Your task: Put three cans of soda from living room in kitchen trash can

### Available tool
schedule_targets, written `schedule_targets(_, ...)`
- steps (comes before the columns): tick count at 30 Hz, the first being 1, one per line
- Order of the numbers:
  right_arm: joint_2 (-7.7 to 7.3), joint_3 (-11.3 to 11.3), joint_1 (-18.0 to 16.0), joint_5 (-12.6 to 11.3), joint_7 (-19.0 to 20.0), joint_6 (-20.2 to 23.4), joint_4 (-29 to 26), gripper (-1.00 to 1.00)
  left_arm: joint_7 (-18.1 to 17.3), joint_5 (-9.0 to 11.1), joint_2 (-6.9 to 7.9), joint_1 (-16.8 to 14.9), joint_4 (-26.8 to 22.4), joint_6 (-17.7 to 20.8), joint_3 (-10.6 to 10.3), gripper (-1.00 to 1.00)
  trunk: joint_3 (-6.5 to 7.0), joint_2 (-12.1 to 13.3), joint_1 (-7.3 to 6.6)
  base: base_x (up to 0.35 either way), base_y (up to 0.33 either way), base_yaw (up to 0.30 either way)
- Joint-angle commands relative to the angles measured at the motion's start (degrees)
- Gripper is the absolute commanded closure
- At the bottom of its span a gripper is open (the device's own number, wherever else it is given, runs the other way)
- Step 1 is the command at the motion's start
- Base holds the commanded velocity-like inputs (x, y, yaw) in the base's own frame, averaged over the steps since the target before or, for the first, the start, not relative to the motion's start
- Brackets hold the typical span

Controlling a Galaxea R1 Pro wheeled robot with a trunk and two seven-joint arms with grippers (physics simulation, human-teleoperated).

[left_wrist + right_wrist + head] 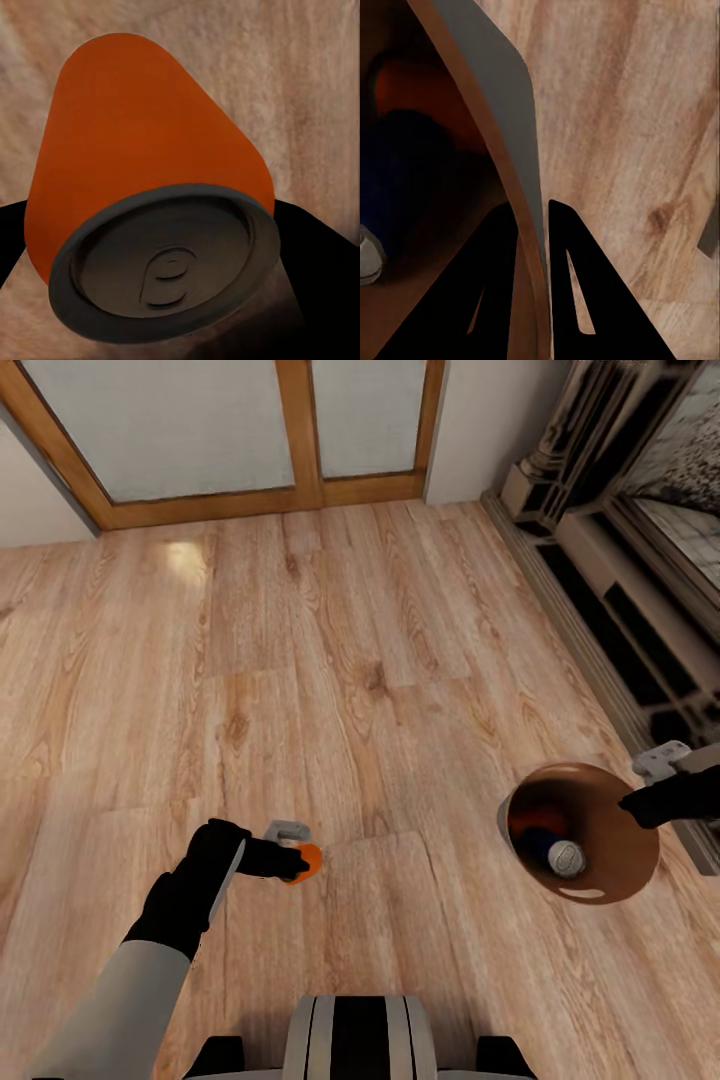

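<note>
My left gripper (300,860) is shut on an orange can of soda (311,860), held low over the wood floor at the lower left. In the left wrist view the same can (142,150) lies between the black fingers (319,262), its dark top facing the camera. The tash can (620,850) stands at the right, orange-brown inside. Inside it lie a blue can with a silver top (560,853) and an orange can (540,822). My right gripper (632,807) is shut on the bin's right rim. Its fingers (577,285) straddle the grey wall (502,82), one inside, one outside.
Wood-framed glass doors (300,430) close off the back. A stone fireplace surround (620,560) with dark openings runs along the right, just behind the bin. Open wood floor (330,660) lies between my two arms. My base (360,1040) shows at the bottom.
</note>
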Motion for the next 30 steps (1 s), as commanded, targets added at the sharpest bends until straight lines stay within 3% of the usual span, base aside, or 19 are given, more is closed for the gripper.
schedule_targets(1,-0.33,0.3,-0.3,0.3,0.3,0.0,-0.3,1.0,0.0,0.2,0.33,-0.3,0.0,0.1,0.0,1.0,0.0,0.0,0.0,0.0,0.0,0.0)
schedule_targets(6,-1.71,0.3,-0.4,1.9,1.0,-0.6,-1.2,1.0,0.0,0.2,0.37,-0.3,0.0,0.1,0.0,1.0,0.0,0.0,0.0,0.0,0.0,0.0)
schedule_targets(23,-1.71,0.3,-0.4,1.2,1.0,0.0,-1.2,1.0,0.0,0.2,0.37,-0.3,0.0,0.1,0.0,1.0,0.0,0.0,0.0,0.0,0.0,0.0)
schedule_targets(30,-0.06,0.1,0.0,1.8,1.4,-0.5,-1.1,1.0,0.0,0.3,0.93,0.3,-1.8,0.1,0.1,1.0,1.25,2.8,-1.54,0.0,0.0,0.0)
